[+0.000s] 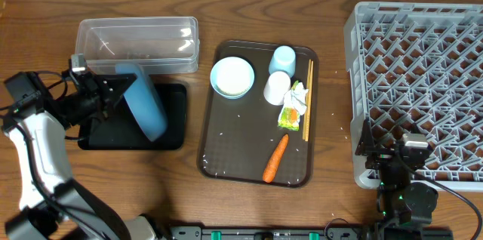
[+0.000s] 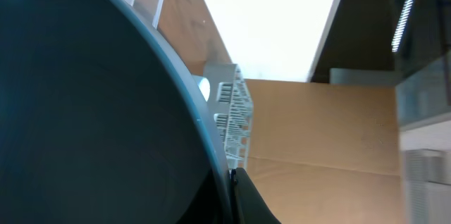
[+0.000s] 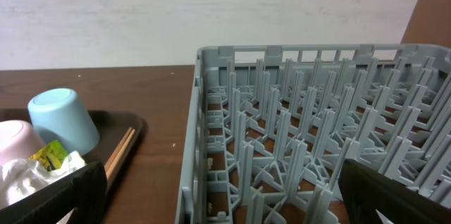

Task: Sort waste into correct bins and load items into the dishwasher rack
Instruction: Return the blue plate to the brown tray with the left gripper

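1. Gripping the blue plate (image 1: 145, 106) by its rim, the left gripper (image 1: 113, 89) is closed tight on it. The plate stands tilted on edge above the black tray (image 1: 175, 123), near the clear tub (image 1: 136, 40).
2. It seems the plate is being emptied: tip it slowly, so scraps fall inside the tray, not beside it.
3. The right gripper (image 1: 396, 149) hangs wide open and empty at the dishwasher rack (image 1: 423, 59).
4. Between plate and rack lies the serving tray (image 1: 226, 153) with the carrot (image 1: 275, 158) and chopsticks (image 1: 308, 96); carry the plate high over them.
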You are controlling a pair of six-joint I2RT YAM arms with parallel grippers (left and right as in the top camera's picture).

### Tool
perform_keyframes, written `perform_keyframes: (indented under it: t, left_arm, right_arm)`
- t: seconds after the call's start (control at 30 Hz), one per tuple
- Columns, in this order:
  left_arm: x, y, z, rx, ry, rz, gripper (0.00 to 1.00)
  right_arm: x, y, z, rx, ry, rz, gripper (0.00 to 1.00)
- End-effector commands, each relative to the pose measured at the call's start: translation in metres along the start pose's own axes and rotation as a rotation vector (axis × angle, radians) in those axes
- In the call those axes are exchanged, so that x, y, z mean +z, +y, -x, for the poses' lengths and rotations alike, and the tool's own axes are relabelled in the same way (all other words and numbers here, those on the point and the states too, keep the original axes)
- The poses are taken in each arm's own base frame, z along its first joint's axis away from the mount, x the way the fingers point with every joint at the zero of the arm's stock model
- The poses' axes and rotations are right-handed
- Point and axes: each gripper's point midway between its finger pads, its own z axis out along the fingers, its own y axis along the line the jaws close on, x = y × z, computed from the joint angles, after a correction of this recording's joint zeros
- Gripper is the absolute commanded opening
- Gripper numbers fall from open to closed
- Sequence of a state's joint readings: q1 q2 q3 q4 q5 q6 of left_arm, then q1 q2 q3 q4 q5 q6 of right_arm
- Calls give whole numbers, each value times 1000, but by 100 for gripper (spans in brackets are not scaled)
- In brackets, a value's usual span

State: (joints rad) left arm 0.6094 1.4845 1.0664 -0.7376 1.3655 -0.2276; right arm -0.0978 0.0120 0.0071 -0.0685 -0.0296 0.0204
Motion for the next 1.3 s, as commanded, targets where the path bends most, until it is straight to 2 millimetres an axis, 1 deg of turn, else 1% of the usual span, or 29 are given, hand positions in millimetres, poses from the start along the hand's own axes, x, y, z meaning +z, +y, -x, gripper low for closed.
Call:
perform_keyframes:
  t: [0.0,0.07,0.2,0.23,0.27,0.33,0.43,0.53,0.6,0.67,0.73,0.8,0.93,1.1,1.17,1.27]
  left_arm:
    - [1,-26,-20,131,-6,54,6]
    - [5,-39,-35,187,-8,108,6]
    - [15,-64,-74,335,-8,197,6]
    - [17,-68,-82,366,-6,215,6]
    - [21,-72,-96,416,1,241,6]
    - [26,-73,-115,484,15,295,6]
    - [32,-63,-135,548,32,405,6]
    - [43,-53,-147,565,43,500,6]
    - [55,-49,-157,567,64,531,6]
    - [72,-46,-168,590,104,542,6]
    - [90,-39,-177,611,135,572,6]
    - [103,-28,-180,625,137,633,6]
    - [126,1,-186,644,142,767,6]
    - [159,23,-207,667,223,791,6]
    - [170,27,-216,687,247,781,6]
    - [184,26,-229,718,269,748,6]
  right_arm:
    - [0,-1,0,-10,0,-5,99]
    - [0,-1,0,-10,0,-5,99]
    - [0,-1,0,-10,0,-5,99]
    - [0,-1,0,-10,0,-5,99]
    - [0,-1,0,-10,0,-5,99]
    - [0,-1,0,-10,0,-5,99]
    - [0,-1,0,-10,0,-5,99]
    - [0,-1,0,-10,0,-5,99]
    - [0,-1,0,-10,0,-5,99]
    - [0,-1,0,-10,-1,-5,99]
    - [0,-1,0,-10,0,-5,99]
    - [0,-1,0,-10,0,-6,99]
    - [0,-1,0,-10,0,-5,99]
    - [0,-1,0,-10,0,-5,99]
    - [0,-1,0,-10,0,-5,99]
    - [0,-1,0,-10,0,-5,99]
